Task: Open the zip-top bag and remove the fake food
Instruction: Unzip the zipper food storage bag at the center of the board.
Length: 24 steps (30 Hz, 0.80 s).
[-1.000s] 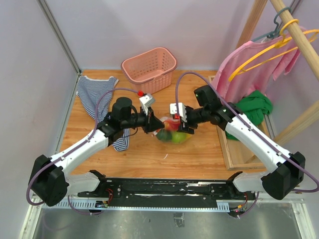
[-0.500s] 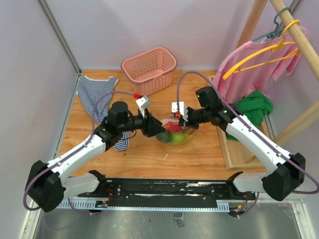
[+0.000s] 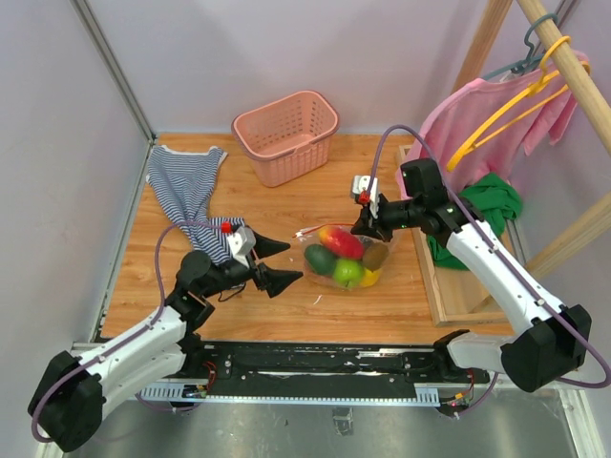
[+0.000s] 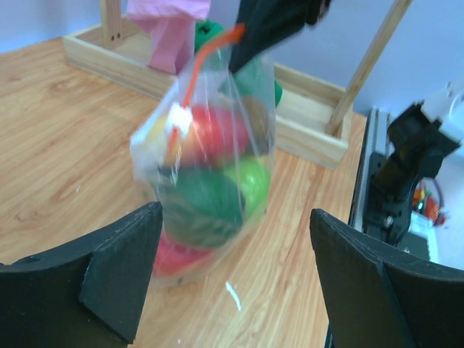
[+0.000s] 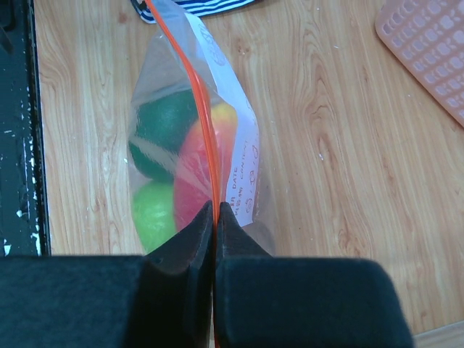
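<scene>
Right wrist view showed my right tool (image 5: 216, 212) clenched on the zip-top bag (image 5: 235, 152), left tool (image 3: 294, 260) released nearby, so opening it likely needed the opposite lip gripped next.

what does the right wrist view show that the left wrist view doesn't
Only the right wrist view: the printed text on the white label, a corner of the pink basket and an edge of the striped cloth.
Only the left wrist view: the left fingers spread wide and touching nothing, the wooden frame and a pink garment.
Both: the zip-top bag pinched at its red-orange zip strip by the right fingers, the fake food inside, and the wooden table.
</scene>
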Motion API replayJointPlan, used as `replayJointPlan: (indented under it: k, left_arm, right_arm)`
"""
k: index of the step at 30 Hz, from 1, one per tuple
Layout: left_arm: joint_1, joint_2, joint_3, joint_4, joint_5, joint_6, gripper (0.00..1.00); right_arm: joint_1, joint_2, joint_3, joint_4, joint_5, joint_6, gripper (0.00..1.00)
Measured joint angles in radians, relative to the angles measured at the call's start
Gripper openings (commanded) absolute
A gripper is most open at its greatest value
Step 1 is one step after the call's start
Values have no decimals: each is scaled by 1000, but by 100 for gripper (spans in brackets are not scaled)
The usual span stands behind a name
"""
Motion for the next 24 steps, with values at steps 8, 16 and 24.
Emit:
replayJointPlan:
  k: [8,16,24]
  left_arm:
    - [0,12,-276,382,-9,132,69]
    - [0,305,-271,750,-7,140,66]
    - [36,647,-185,969,5,-11,64]
  right_arm:
    - [-11,0,-15,14,-34,16,1]
    - [-11,0,-25,21,-69,8,1]
    - [-11,-3,-30,21,-88,-1,1]
